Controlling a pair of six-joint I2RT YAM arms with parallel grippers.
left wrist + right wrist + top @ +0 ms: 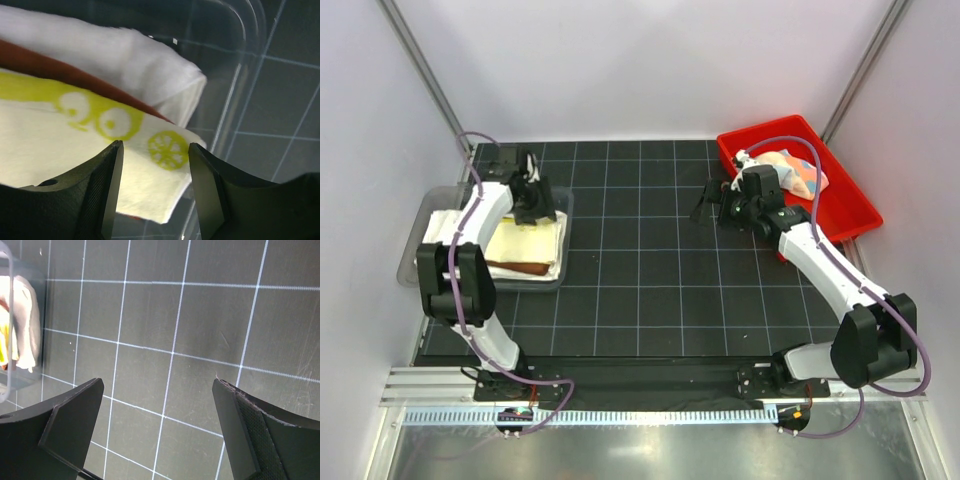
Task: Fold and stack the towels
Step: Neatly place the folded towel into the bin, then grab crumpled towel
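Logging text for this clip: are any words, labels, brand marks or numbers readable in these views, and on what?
No readable text in any view.
yellow towel: green printed shapes only (a slice-like disc and rings), no letters.
clear bin, red tray, grid mat: no label, brand or number shows.

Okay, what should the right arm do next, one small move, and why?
Probably swing the right hand over to the red bin and its pastel towel. That hand is open and empty over bare mat, and that towel is the only one not on the stack in the clear bin.
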